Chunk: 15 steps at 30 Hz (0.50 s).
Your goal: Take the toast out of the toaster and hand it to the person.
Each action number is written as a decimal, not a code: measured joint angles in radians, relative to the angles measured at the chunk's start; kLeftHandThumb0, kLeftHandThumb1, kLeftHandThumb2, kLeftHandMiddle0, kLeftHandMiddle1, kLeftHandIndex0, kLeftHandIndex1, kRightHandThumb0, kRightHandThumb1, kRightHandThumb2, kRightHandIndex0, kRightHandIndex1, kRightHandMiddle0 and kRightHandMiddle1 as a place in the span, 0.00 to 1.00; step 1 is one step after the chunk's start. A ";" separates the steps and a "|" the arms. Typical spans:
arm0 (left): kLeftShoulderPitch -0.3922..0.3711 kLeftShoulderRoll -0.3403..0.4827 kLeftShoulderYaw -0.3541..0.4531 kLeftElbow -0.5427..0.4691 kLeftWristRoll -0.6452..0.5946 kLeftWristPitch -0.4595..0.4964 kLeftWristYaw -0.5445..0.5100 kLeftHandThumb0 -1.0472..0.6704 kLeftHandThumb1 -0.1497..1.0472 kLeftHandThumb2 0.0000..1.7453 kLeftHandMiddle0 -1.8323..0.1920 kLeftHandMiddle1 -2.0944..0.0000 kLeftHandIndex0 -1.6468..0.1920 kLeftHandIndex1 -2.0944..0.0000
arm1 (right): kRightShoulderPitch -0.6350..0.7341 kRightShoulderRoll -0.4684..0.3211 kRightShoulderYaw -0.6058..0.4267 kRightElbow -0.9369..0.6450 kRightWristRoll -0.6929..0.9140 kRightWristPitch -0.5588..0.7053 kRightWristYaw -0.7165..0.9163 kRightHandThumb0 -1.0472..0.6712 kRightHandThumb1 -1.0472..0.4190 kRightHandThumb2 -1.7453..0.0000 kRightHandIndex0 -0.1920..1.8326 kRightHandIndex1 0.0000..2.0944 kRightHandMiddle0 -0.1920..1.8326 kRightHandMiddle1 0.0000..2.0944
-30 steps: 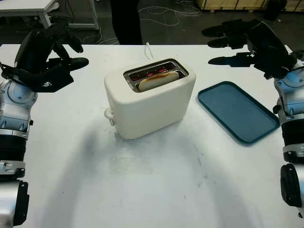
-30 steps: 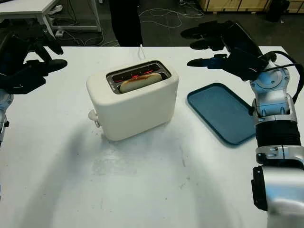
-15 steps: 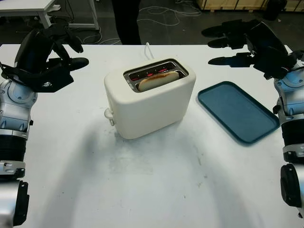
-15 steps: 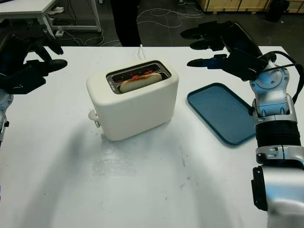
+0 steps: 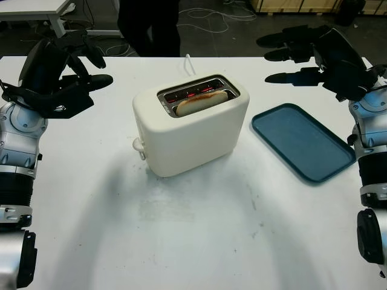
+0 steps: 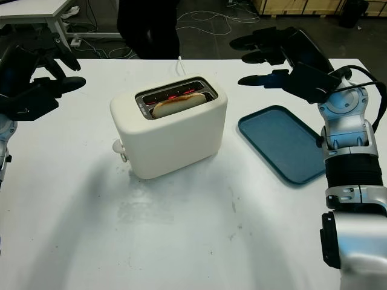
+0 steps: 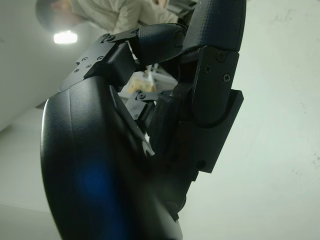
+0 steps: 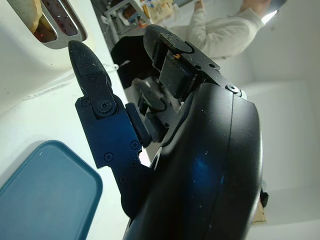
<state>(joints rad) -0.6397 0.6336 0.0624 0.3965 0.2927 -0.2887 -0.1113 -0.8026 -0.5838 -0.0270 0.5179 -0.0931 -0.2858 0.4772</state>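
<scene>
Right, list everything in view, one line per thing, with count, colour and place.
toaster: one, cream, middle of the table, slots glowing red inside.
toast: one slice, golden brown, standing in the toaster's nearer slot.
tray: one, blue, flat on the table to the right of the toaster, apart from it.
table: one, white, under it all.
cord: one, white, running from behind the toaster to the far edge.
person: one, in a light top and dark trousers, standing beyond the far edge.
left hand: one, black, nearly closed, raised left of the toaster.
right hand: one, black, open, raised above the table's far right, beyond the tray.
</scene>
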 measured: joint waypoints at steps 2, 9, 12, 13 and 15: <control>0.000 0.000 0.000 -0.001 0.000 0.001 0.000 0.00 0.89 0.12 0.56 0.31 0.59 0.30 | 0.000 0.000 0.000 0.000 0.001 0.000 0.001 0.30 0.20 1.00 0.52 0.00 0.49 0.00; 0.000 0.000 0.000 -0.001 -0.001 0.001 0.000 0.00 0.89 0.11 0.56 0.32 0.59 0.31 | 0.000 0.000 0.000 -0.001 0.001 0.001 0.001 0.30 0.20 1.00 0.52 0.00 0.49 0.00; 0.000 0.000 0.000 -0.001 -0.001 0.002 0.000 0.00 0.89 0.11 0.56 0.32 0.58 0.31 | 0.000 0.000 0.001 -0.001 0.001 0.001 0.001 0.30 0.20 1.00 0.52 0.00 0.49 0.00; 0.000 0.000 0.000 -0.001 -0.001 0.002 0.000 0.00 0.89 0.11 0.56 0.32 0.58 0.31 | 0.000 0.000 0.001 -0.001 0.001 0.001 0.001 0.31 0.20 1.00 0.52 0.00 0.49 0.00; 0.000 0.000 0.000 -0.001 -0.001 0.002 0.000 0.00 0.89 0.11 0.56 0.32 0.58 0.31 | 0.000 0.000 0.001 -0.001 0.001 0.001 0.001 0.31 0.20 1.00 0.53 0.00 0.49 0.00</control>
<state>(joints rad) -0.6395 0.6336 0.0624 0.3956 0.2918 -0.2866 -0.1112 -0.8025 -0.5837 -0.0259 0.5165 -0.0922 -0.2852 0.4783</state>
